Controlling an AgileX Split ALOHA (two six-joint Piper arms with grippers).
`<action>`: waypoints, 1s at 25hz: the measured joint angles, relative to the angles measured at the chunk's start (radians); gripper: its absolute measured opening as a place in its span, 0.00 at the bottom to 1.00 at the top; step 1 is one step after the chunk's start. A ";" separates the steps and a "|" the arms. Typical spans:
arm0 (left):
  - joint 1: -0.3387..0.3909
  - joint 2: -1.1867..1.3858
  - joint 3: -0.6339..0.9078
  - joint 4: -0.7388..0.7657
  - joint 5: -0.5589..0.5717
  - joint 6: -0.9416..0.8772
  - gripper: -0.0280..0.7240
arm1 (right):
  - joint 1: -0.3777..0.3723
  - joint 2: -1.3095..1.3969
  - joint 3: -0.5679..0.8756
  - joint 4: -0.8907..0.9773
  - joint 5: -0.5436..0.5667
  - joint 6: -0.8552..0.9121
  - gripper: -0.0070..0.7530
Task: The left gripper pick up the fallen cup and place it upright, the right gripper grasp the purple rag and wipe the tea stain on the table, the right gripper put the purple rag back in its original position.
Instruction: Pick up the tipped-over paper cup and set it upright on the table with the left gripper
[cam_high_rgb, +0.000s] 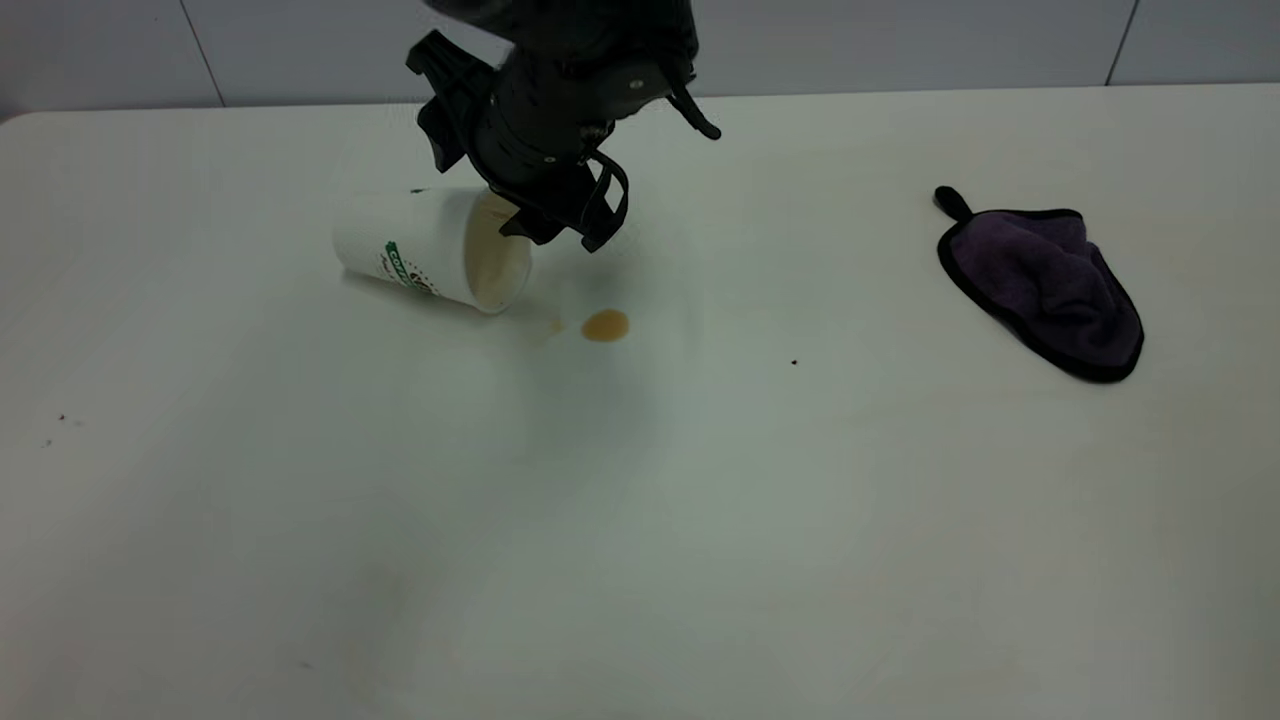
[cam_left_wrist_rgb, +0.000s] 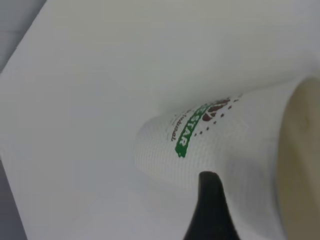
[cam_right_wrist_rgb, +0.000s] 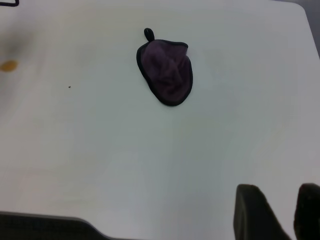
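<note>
The cup lies on its side on the table, mouth toward the tea stain. My left gripper is open at the cup's rim, tilted down from above. In the left wrist view one black finger lies over the cup's white wall; the other finger is out of view. The purple rag lies flat at the right. My right gripper is empty with a small gap between its fingers, well away from the rag. The stain shows at this view's edge.
A tiny black speck lies between the stain and the rag. A fainter small spot sits beside the stain. A grey wall runs behind the table's far edge.
</note>
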 joint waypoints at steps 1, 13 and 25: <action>0.000 0.016 -0.012 0.020 0.006 0.000 0.82 | 0.000 0.000 0.000 0.000 0.000 0.000 0.32; 0.060 0.082 -0.037 0.114 0.035 -0.006 0.62 | 0.000 0.000 0.000 0.000 0.000 0.000 0.32; 0.084 -0.014 -0.038 0.154 0.067 0.114 0.01 | 0.000 0.000 0.000 0.000 0.000 0.000 0.32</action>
